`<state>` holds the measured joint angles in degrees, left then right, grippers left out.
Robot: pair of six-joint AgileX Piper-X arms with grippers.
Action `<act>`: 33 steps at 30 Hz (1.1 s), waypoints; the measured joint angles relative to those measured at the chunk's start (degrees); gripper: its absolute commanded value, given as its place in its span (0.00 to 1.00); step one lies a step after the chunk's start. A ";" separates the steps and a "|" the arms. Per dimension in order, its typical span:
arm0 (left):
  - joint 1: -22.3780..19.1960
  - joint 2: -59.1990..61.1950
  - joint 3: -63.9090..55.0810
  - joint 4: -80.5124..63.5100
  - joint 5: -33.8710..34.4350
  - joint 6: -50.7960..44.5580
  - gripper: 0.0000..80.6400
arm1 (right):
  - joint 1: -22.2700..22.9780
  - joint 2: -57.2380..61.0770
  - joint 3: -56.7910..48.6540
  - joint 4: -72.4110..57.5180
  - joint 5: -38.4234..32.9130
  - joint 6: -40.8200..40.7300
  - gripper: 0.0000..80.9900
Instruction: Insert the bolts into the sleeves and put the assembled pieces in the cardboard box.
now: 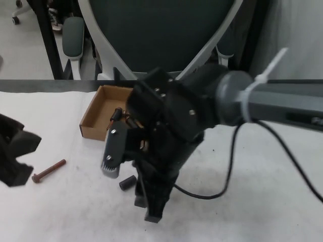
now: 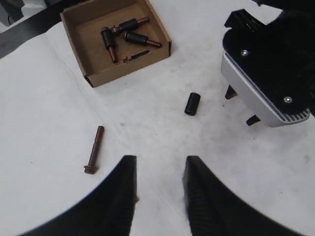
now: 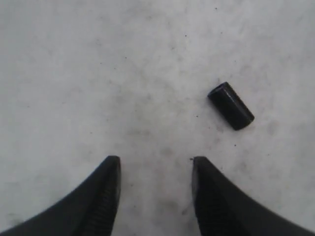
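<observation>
Blocking the middle of the high view, the right arm (image 1: 202,106) hides part of the cardboard box (image 1: 98,113) and most of its contents. Three assembled pieces (image 2: 129,33) are seen in the box from the left wrist view. A fourth small dark item beside them can't be made out.

The right gripper (image 3: 155,191) is spread apart with nothing held. The loose sleeve (image 3: 230,105) lies flat on the bench (image 1: 252,201), near the gripper but off to one side of the finger gap, not touched. The left gripper (image 2: 160,191) is likewise parted and empty. The loose bolt (image 2: 93,150) lies near it, off to the side of one finger and clear of it. Bolt and sleeve are well apart, both outside the box.

The sleeve is a short black cylinder with an open bore at one end. The bolt is reddish-brown with a flanged head. The fingers are black with ribbed inner faces. The box is shallow, open-topped brown cardboard. The bench surface is white, matte and lightly speckled.
</observation>
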<state>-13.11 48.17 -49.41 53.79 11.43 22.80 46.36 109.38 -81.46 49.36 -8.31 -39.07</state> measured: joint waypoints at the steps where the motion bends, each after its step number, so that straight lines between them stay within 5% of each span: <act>1: 0.00 0.92 1.49 -1.32 -0.89 0.76 0.40 | 0.24 0.90 -0.77 0.00 0.81 -0.78 0.54; 9: 0.00 6.00 6.27 -13.38 -5.72 9.55 0.40 | 1.46 5.07 -3.20 0.11 7.25 -6.38 0.54; 23: 0.00 8.75 7.86 -18.70 -8.21 7.54 0.40 | 1.59 5.30 -3.41 -8.09 12.21 -11.89 0.54; 29: 0.00 12.43 7.86 -16.85 -9.08 7.19 0.57 | 1.59 5.77 -3.46 -8.59 12.21 -11.89 0.54; 33: 0.00 15.77 7.86 -16.87 -10.86 7.19 0.57 | 1.59 7.91 -3.46 -8.59 12.21 -11.89 0.54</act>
<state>-13.11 63.94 -41.56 36.92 0.56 29.99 47.95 117.29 -84.92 40.77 3.90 -50.96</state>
